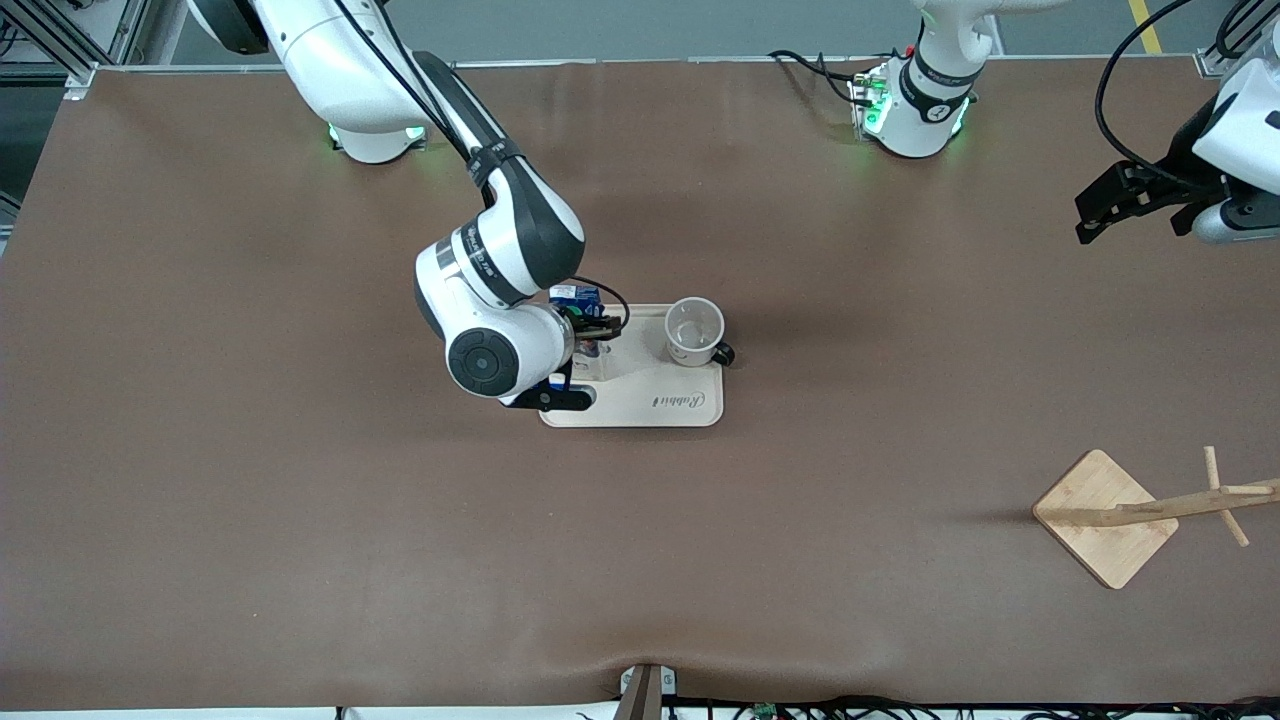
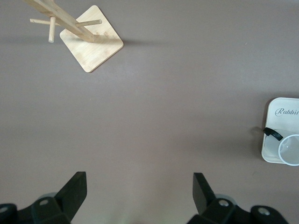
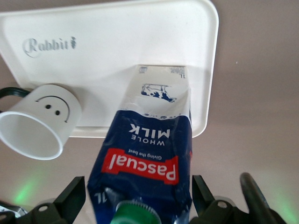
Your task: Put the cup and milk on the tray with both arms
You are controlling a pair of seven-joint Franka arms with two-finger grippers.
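From the front view, the milk [image 1: 577, 298] is mostly hidden under the right arm [image 1: 500, 300], and only a bit of its blue top peeks out. The right wrist view shows much more: the milk stands upright on the tray [image 3: 117, 51], with its green cap [image 3: 135, 213] on top and a red label on its side. In that view the right gripper [image 3: 135, 198] has its fingers [image 3: 72, 198] open, one on each side of the carton, and there is a small gap on both sides, so they are not squeezing it. The cup [image 1: 694, 331] also stands on the tray [image 1: 660, 400], beside the milk and toward the left arm's end of the worktop [image 1: 300, 550]. Only the right wrist view shows the cup's smiley face. The right arm reaches down from its base and bends over the tray, with its round wrist over the tray's corner. The left gripper [image 1: 1110, 205] is high up over the left arm's end of the worktop, well apart from the tray, and that arm waits. The left wrist view shows its fingers [image 2: 74, 191] spread wide open with nothing between them. That view also shows the wooden stand [image 2: 91, 39] on the bare worktop.
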